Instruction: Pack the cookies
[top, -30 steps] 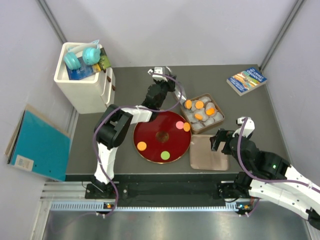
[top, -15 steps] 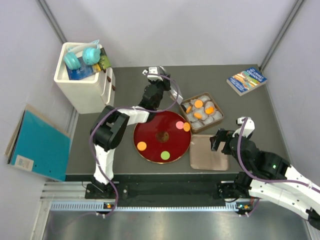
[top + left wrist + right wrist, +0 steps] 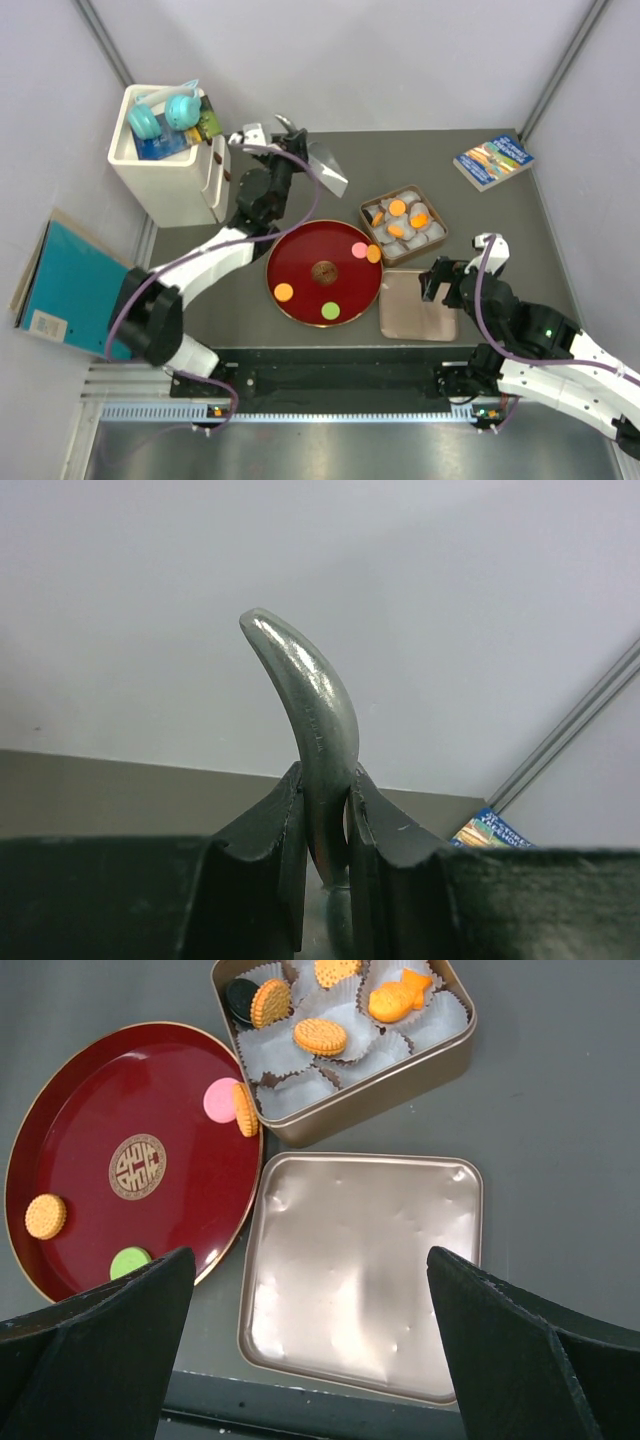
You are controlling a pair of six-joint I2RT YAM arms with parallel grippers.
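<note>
**Cookies sit on plate and in tin, clear of both jaws**

My left gripper (image 3: pixel 326 815) is pinching a curved silver metal tool (image 3: pixel 312 700), well apart from the cookies (image 3: pixel 284 292). My right gripper (image 3: pixel 305 1260) hangs spread wide above the flat gold square lid (image 3: pixel 360 1270). Four cookies lie on the round red plate (image 3: pixel 300 260). Others sit in white crinkled paper cups (image 3: pixel 300 1090) inside the gold square tin (image 3: pixel 440 1055). Only the right wrist view shows the fish-shaped orange cookie (image 3: pixel 398 998) clearly; from overhead it is just an orange spot.

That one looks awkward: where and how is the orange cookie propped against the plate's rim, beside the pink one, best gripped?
Probably its raised upper edge, from above, pinching across the flat faces. The orange cookie stands nearly on edge, leaning on the plate rim beside the pink cookie, so nothing covers that edge.
</note>
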